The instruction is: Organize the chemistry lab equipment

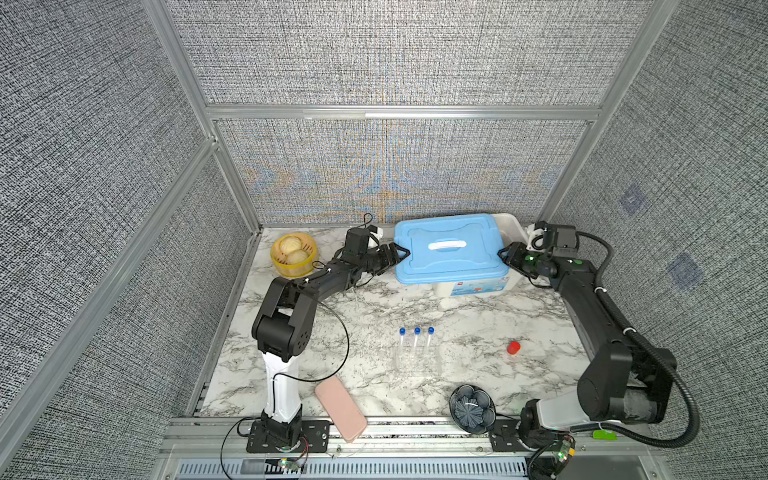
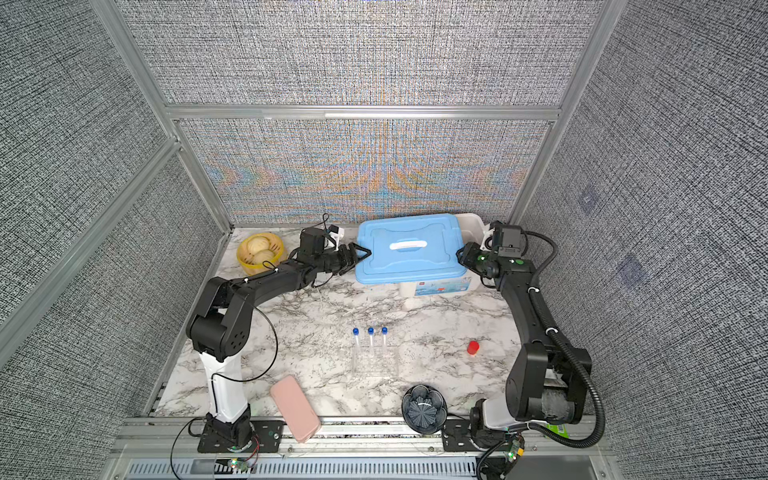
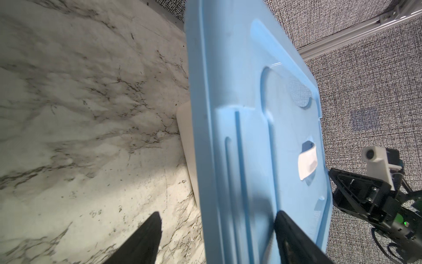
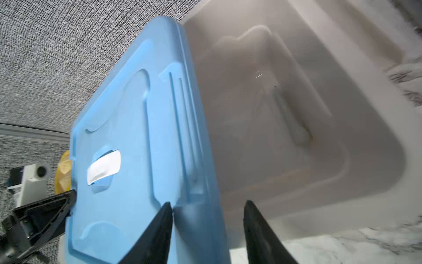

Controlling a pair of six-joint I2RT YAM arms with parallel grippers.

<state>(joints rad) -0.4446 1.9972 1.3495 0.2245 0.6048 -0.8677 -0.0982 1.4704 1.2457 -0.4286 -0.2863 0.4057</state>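
Three clear tubes (image 1: 416, 345) with blue caps stand upright in the small clear rack (image 1: 415, 368) at the middle of both top views. They rest on the marble-patterned table (image 1: 332, 324), well apart from both arms. Above them, at upper centre, the blue lid (image 1: 451, 266) lies skewed across the white bin (image 1: 510, 226), shifted left so the bin's right end gapes. Your left gripper (image 1: 402, 254) straddles the lid's left edge with jaws wide, one finger over the top face and the other clear of the rim. Your right gripper (image 1: 505, 255) straddles the right edge, jaws parted and not clamped. Neither holds anything.

The step looks like clearing the lid so the equipment can go in. Close evenly on both edges, take a deep bite, lift level, and set the lid flat away from the rack. The lid is smooth, glossy moulded plastic, ribbed, with a recessed white handle (image 1: 446, 245), and it may slip from a shallow pinch. The tubes are slim and slick, and their rack is light and nearly invisible, so come at them slowly from above. The bin's walls are matte and its corners rounded. The pink case (image 1: 340, 409) at lower left and the yellow steamer basket (image 1: 293, 254) at upper left lie outside the job.
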